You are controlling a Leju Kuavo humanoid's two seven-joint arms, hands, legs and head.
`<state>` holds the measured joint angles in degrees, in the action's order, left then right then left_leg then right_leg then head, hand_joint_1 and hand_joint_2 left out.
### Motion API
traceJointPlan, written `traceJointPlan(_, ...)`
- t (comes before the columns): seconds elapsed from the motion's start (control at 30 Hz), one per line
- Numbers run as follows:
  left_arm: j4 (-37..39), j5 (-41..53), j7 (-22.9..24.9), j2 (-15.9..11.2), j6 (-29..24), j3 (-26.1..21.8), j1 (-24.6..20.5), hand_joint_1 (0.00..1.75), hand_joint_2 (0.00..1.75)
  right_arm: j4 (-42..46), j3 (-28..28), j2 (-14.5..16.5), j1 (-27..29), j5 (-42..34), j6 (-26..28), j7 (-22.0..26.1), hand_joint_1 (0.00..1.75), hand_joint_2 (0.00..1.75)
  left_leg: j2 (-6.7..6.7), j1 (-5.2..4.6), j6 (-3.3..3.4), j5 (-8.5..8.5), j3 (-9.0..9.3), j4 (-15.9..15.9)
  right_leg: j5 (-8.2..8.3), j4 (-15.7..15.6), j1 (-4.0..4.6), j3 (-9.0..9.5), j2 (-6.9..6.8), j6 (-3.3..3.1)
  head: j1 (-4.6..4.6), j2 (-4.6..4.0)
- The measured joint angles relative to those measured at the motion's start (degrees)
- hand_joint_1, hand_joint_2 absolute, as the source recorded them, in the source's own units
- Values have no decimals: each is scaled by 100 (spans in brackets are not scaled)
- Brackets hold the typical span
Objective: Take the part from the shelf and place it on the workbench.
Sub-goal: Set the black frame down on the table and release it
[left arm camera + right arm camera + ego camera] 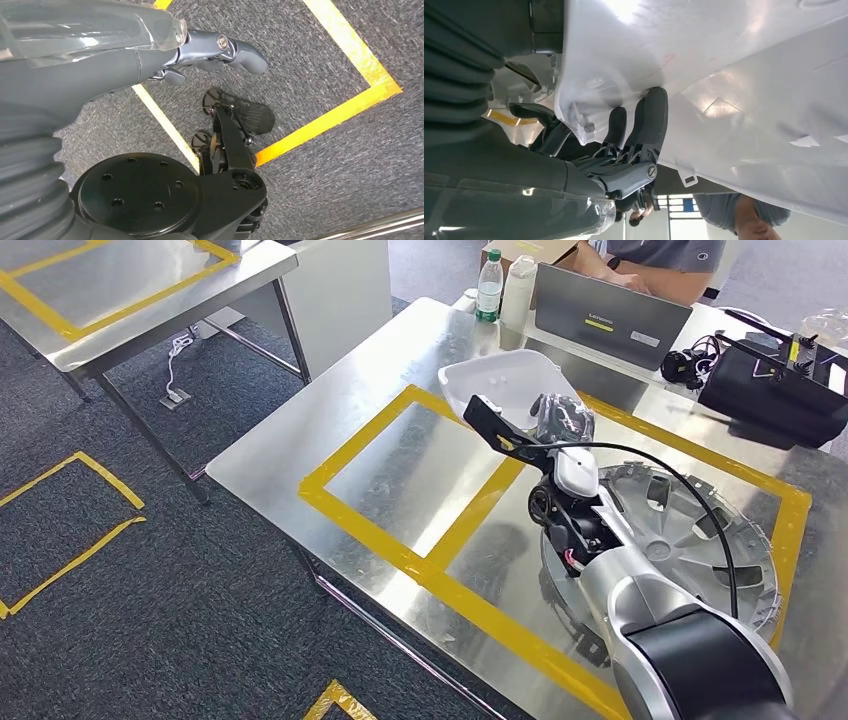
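Note:
The part is a white plastic shell (500, 380), held over the far side of the steel workbench (300, 440), at the edge of its yellow-taped rectangle. My right hand (562, 420) grips its near rim, with the silver arm reaching in from the lower right. In the right wrist view, dark fingers (651, 120) press against the white shell (749, 100), which rises close before the camera. Whether the shell touches the bench top I cannot tell. My left hand (200, 50) hangs over grey carpet and holds nothing.
A silver wheel cover (690, 510) lies on the bench under my right forearm. Behind it are a laptop (610, 315), a green-capped bottle (488, 285), a white bottle (518, 290) and black equipment (770, 390). A person (660, 260) sits at the laptop. A second steel table (130, 290) stands at the upper left.

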<state>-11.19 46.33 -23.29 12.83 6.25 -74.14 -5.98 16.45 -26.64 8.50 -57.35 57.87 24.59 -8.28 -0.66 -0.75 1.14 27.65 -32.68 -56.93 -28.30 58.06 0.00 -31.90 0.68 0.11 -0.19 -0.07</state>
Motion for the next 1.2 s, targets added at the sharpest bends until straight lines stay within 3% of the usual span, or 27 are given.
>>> traceJointPlan(0.63, 4, 243, 82, 0, 129, 174, -4, 0, 175, -8, -4, 754, 723, 152, -213, 350, 175, 0, 0, 1, -1, 0, 0, 1, -1, 0, 1, -1, 0, -1, 1, 0)
traceJointPlan(1.2, 4, 119, 277, 0, -22, 229, -46, 0, 175, -83, 322, 918, 1393, 0, -334, 637, 175, 0, 2, 1, -8, 6, 6, 2, -2, -1, 2, 2, 3, -1, 1, 0)
